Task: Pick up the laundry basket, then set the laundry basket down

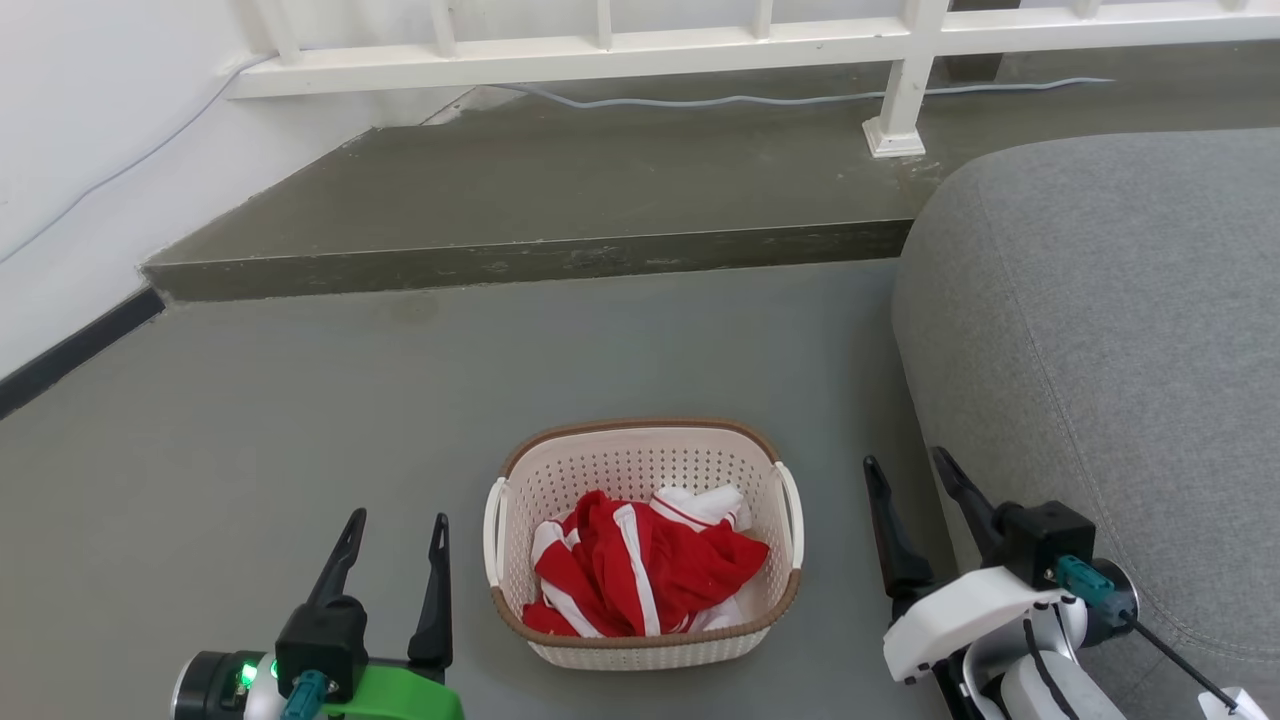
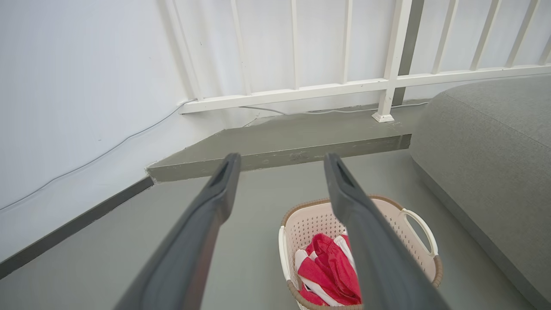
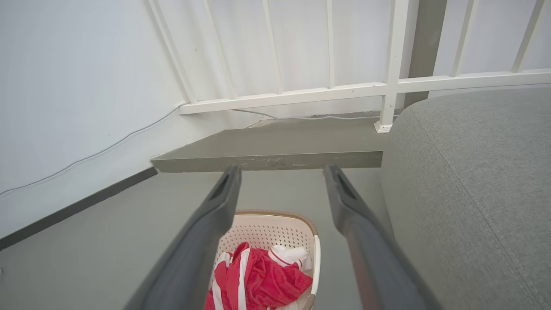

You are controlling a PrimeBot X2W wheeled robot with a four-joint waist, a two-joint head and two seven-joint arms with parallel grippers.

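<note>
The laundry basket [image 1: 640, 470] stands on the grey floor, cream-white and perforated, with a brown rim and a white handle on each side. Red and white clothes [image 1: 640, 565] lie crumpled inside it. My left gripper [image 1: 395, 530] is open to the basket's left, apart from it, holding nothing. My right gripper [image 1: 910, 472] is open to the basket's right, between it and the sofa, also holding nothing. The left wrist view has the basket [image 2: 310, 221] low and partly behind the right finger. In the right wrist view the basket [image 3: 267, 228] sits low between the fingers [image 3: 344, 198].
A grey sofa [image 1: 1100, 330] bulks at the right, close to my right arm. Beyond the basket a raised concrete step [image 1: 540, 255] runs across, with a white railing [image 1: 620, 50] and a cable [image 1: 760, 98] on it. A white wall [image 1: 90, 170] closes the left.
</note>
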